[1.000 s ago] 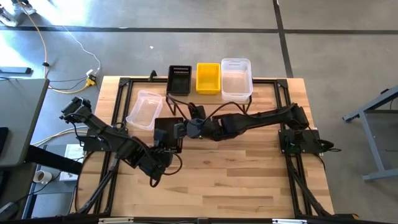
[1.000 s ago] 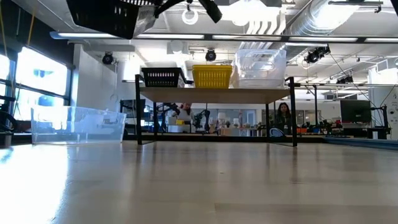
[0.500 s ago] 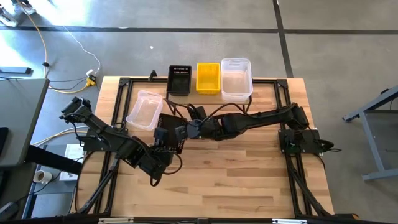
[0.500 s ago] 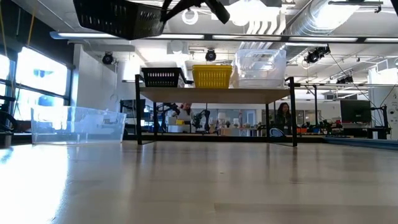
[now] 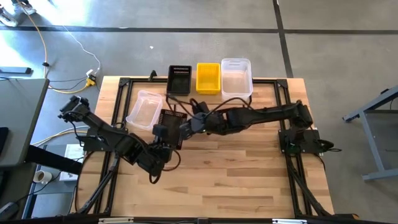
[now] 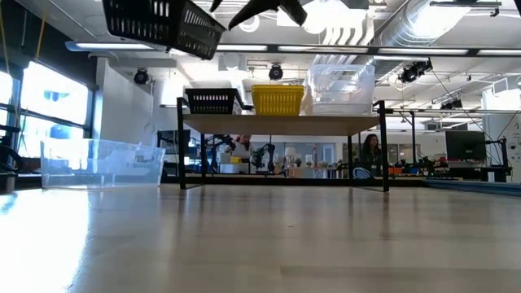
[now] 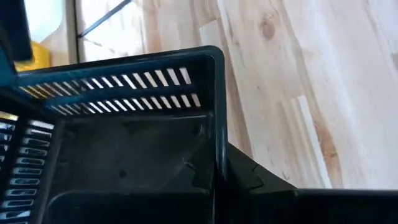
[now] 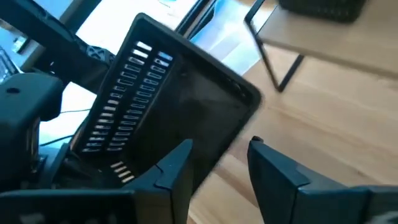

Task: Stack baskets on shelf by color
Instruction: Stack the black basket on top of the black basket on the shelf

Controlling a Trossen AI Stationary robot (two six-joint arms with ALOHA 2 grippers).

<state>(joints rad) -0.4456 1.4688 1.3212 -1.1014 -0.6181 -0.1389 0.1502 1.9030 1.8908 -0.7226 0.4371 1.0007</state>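
A black mesh basket (image 5: 171,122) hangs above the table's left middle, with my left gripper (image 5: 160,133) shut on it. In the low view this basket (image 6: 163,24) is tilted, high over the table. My right gripper (image 8: 221,168) stands open just to the basket's right, nothing between its fingers. The shelf (image 6: 281,124) at the far edge carries a black basket (image 5: 180,79), a yellow basket (image 5: 208,78) and a clear basket (image 5: 236,77). A second clear basket (image 5: 144,110) rests on its bottom on the table, far left. My left gripper holds the black basket by the rim of one wall (image 7: 219,163), at the end nearest the gripper. One finger (image 7: 264,185) lies against the wall's outside; the other is inside the basket. The basket is lifted clear and tilted.
Black frame rails (image 5: 121,102) run along the tabletop's edges. Bare wood (image 5: 236,174) fills the table's near half. Beyond the shelf, the low view shows a room with a person (image 6: 372,153) far behind.
My right gripper has opened, let go of the black basket and drawn back slightly toward the table's right. The basket stays aloft on my left gripper. It has shifted a little toward the far edge and tipped, one end dropping lower.
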